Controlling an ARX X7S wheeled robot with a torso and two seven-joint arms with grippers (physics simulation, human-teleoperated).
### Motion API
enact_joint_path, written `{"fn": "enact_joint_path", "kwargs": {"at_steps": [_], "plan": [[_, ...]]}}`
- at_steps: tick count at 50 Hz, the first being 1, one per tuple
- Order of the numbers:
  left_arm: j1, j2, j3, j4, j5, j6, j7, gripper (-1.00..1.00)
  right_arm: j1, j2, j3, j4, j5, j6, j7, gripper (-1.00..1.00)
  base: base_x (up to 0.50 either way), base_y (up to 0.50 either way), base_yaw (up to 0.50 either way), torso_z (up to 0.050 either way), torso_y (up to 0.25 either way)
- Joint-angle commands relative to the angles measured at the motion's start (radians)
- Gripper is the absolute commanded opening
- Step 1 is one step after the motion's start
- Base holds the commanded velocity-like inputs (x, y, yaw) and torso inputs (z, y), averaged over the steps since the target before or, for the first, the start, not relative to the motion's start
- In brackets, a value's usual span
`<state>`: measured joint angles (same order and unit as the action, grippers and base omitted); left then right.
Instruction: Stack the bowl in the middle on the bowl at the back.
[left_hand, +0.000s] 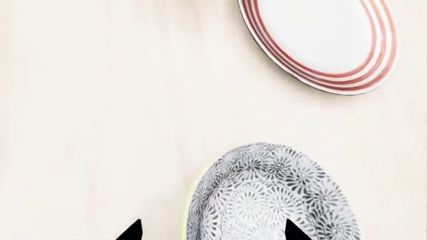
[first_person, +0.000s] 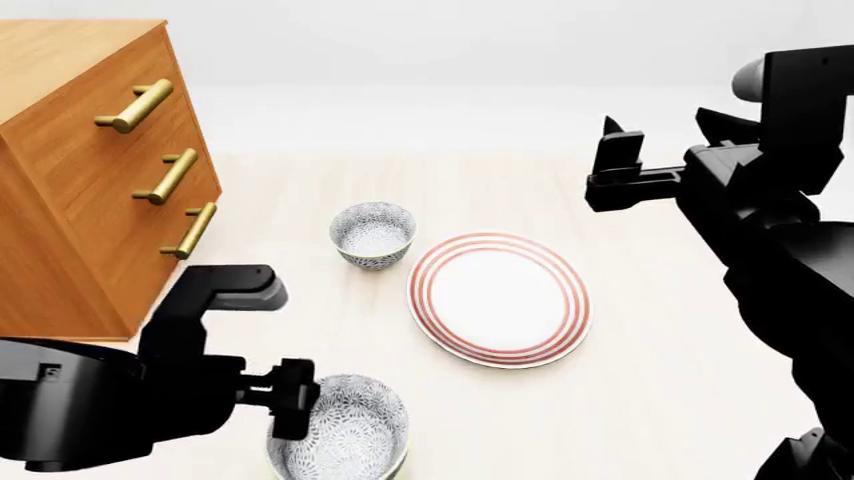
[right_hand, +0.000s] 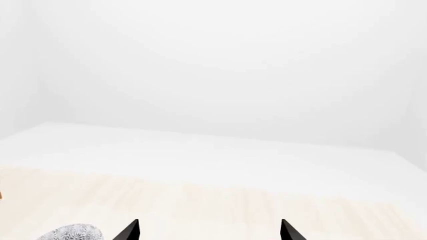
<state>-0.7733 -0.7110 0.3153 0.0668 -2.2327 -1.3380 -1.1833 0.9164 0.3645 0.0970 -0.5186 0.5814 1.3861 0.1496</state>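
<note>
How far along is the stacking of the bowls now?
Done: the middle bowl is stacked on the back one. The far grey-and-white speckled bowl sits empty beside the red-ringed white plate. In hand: the open left gripper straddles the rim of the near speckled bowl. Left: draw the open left gripper away. The right gripper hangs open.

Red-ringed plate; wooden drawers

the far bowl wears a dense grey-and-white speckled floral pattern, as does the near bowl, which shows a pale yellowish rim. the plate is white with red rings. the surface is pale cream wood grain. the cabinet is orange-brown wood with brass-gold handles. both arms are black.
</note>
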Motion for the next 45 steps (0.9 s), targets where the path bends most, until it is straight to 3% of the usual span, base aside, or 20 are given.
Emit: {"fn": "enact_joint_path", "kwargs": {"at_steps": [1, 8, 13, 19, 22, 28, 33, 45], "plan": [[-0.020, -0.010, -0.013, 0.018, 0.002, 0.013, 0.014, 1.00, 0.006, 0.001, -0.002, 0.000, 0.007, -0.001, 0.005, 1.00, 0.00, 0.00, 0.00, 0.000, 0.000], [-0.105, -0.008, -0.082, 0.054, 0.037, 0.015, 0.052, 1.00, 0.025, -0.012, 0.017, -0.032, 0.029, 0.036, 0.020, 1.00, 0.00, 0.00, 0.00, 0.000, 0.000], [-0.198, 0.027, -0.203, 0.083, 0.245, 0.012, 0.165, 1.00, 0.050, -0.034, 0.094, -0.168, 0.107, 0.179, 0.066, 1.00, 0.00, 0.00, 0.00, 0.000, 0.000], [-0.263, 0.019, -0.245, 0.096, 0.402, 0.006, 0.258, 1.00, 0.076, 0.113, 0.172, -0.139, 0.934, 0.175, 0.726, 1.00, 0.00, 0.00, 0.00, 0.000, 0.000], [-0.297, 0.012, -0.250, 0.101, 0.467, 0.010, 0.287, 1.00, 0.118, 0.213, 0.107, -0.111, 1.230, 0.090, 0.997, 1.00, 0.00, 0.00, 0.00, 0.000, 0.000], [-0.377, 0.030, -0.263, 0.094, 0.607, 0.074, 0.321, 1.00, 0.281, 0.349, -0.056, -0.108, 1.475, -0.043, 1.222, 1.00, 0.00, 0.00, 0.00, 0.000, 0.000], [-0.442, 0.043, -0.286, 0.093, 0.642, 0.122, 0.324, 1.00, 0.442, 0.389, -0.181, -0.108, 1.571, -0.097, 1.312, 1.00, 0.00, 0.00, 0.00, 0.000, 0.000], [-0.489, 0.008, -0.355, 0.128, 0.543, 0.144, 0.288, 1.00, 0.773, 0.501, -0.438, -0.134, 1.723, -0.246, 1.412, 1.00, 0.00, 0.00, 0.00, 0.000, 0.000]]}}
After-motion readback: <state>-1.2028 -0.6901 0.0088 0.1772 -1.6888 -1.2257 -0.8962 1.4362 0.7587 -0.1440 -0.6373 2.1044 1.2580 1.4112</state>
